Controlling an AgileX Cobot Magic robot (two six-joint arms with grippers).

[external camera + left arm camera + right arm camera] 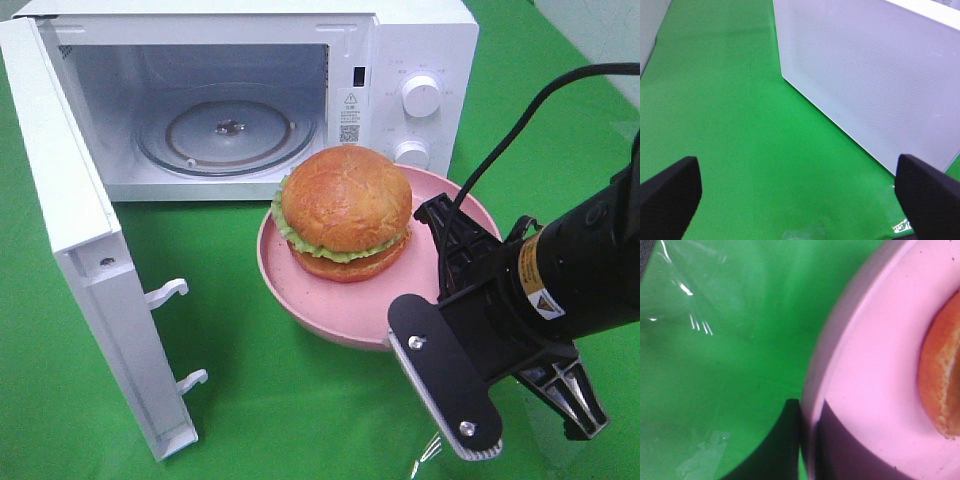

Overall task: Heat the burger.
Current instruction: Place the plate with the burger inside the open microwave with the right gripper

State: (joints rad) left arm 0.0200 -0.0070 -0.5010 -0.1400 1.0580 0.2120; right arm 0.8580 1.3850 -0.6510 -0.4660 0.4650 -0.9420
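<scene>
Left gripper (797, 172): jaws spread wide with nothing between them, over bare green cloth (730, 125) just beside the outer face of the microwave door (875, 75). The door stands swung out at the left, and the cavity with its glass turntable (228, 135) lies open. The burger (346, 210) sits on the pink plate (330, 300), in front of the cavity's right edge. Right gripper (405, 325): jaws clamped on the plate's near-right rim.
</scene>
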